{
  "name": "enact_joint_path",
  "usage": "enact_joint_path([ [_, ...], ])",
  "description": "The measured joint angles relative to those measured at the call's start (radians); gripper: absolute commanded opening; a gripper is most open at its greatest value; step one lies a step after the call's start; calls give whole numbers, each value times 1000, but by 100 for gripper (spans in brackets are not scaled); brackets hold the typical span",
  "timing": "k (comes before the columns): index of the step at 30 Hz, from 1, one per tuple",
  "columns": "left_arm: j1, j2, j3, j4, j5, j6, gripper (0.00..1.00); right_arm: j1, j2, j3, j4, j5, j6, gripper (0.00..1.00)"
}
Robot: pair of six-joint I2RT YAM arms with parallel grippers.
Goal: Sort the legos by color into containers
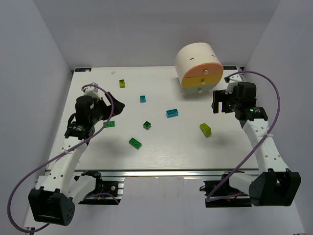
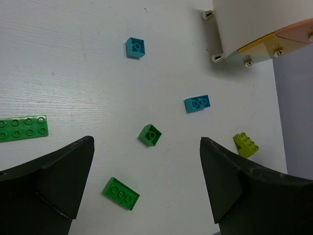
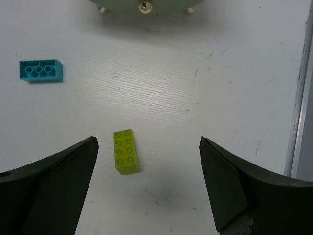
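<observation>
Lime lego (image 3: 126,151) lies on the bench (image 3: 205,88) ahead of the right tool (image 3: 147,143), dark green lego (image 2: 150,134) ahead of the left tool (image 2: 146,143); both tools spread apart, touching nothing.

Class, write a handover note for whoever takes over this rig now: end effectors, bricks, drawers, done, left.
Left end effector and right end effector: open, empty.
Seven small studded plastic bricks lie loose on the white table: three green, two cyan, two lime.
Cream rounded cabinet at the far right; its orange and yellow drawers look shut.
Done: nothing sorted. Left: every brick.
</observation>
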Motion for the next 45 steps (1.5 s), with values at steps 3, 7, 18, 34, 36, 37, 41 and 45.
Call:
enact_joint_path([
  [3, 0, -14, -16, -6, 9, 0, 98, 0, 0, 0, -19, -73, -67, 89],
  [7, 0, -24, -42, -15, 24, -2, 98, 1, 0, 0, -64, -195, -216, 89],
  [18, 0, -81, -81, -31, 34, -10, 98, 6, 161, 168, -137, -341, -304, 61],
  [34, 0, -114, -101, -53, 51, -14, 98, -3, 502, 463, 165, -439, 340, 66],
  [36, -1, -122, -109, -53, 51, -18, 98, -6, 547, 504, 178, -419, 359, 64],
  [37, -1, -122, -111, -54, 51, -20, 98, -8, 567, 520, 180, -410, 365, 64],
  [41, -2, -122, -111, -54, 51, -24, 98, -24, 638, 566, 182, -375, 383, 61],
  [45, -2, -122, -111, -53, 51, -27, 98, -34, 663, 571, 175, -352, 386, 58],
])
